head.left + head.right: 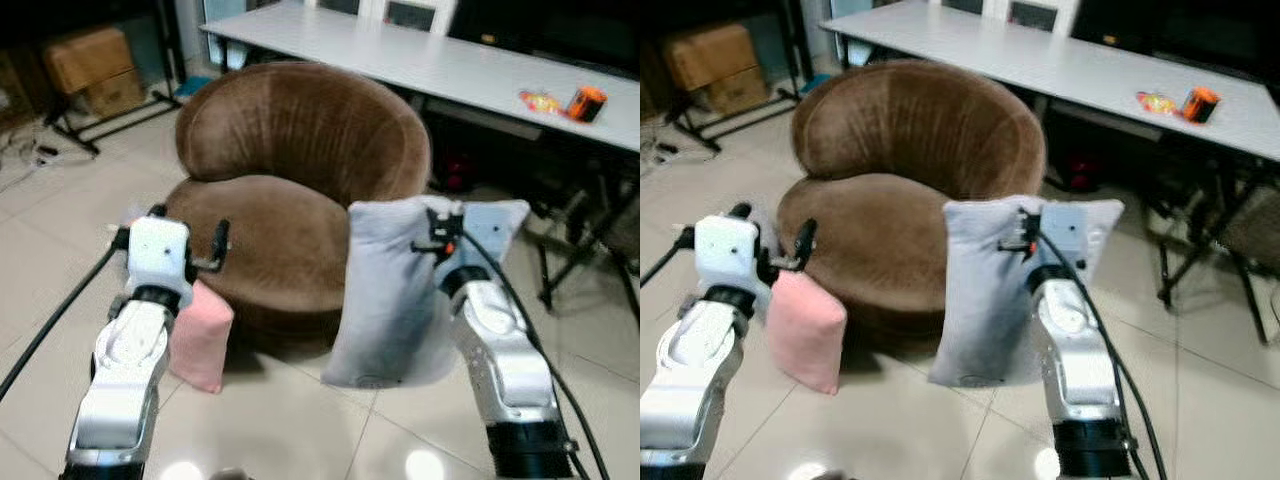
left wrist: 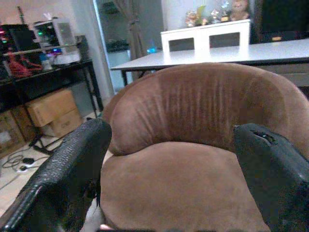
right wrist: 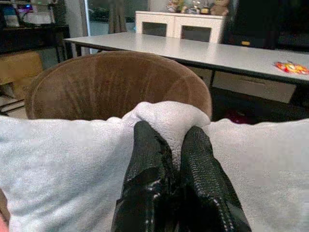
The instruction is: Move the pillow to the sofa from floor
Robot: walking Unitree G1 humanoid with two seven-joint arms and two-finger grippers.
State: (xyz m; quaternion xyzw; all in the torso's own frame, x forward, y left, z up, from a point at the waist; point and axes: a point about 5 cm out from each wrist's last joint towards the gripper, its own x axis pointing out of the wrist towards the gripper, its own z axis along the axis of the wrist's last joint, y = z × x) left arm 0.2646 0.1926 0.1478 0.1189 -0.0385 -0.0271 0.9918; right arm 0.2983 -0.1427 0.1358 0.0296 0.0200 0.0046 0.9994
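The right gripper (image 3: 176,145) is pinched shut on a fold in the top edge of the grey pillow (image 1: 385,300), its two black fingers (image 3: 145,164) pressed close with a knot of fabric bulging just ahead of the tips. From that grip the pillow hangs straight down below the gripper, long axis upright, its wide face spread to either side of the wrist and its lower edge close to the tiled floor (image 1: 300,420); whether it clears the tiles or rests on them cannot be told. Directly ahead of the gripper, beyond the pillow's top edge, lies the brown sofa (image 1: 300,170), its seat cushion nearest and its curved back rising behind. So the relation that matters is simple: the seat is forward of the right gripper and at about the height of the pillow's middle, so the pillow will probably need lifting before it is carried forward over the front edge. The left gripper (image 2: 174,159) is spread wide and holds nothing, facing the same seat from the sofa's other side. Just below it a pink pillow (image 1: 200,335) leans against the sofa's base.
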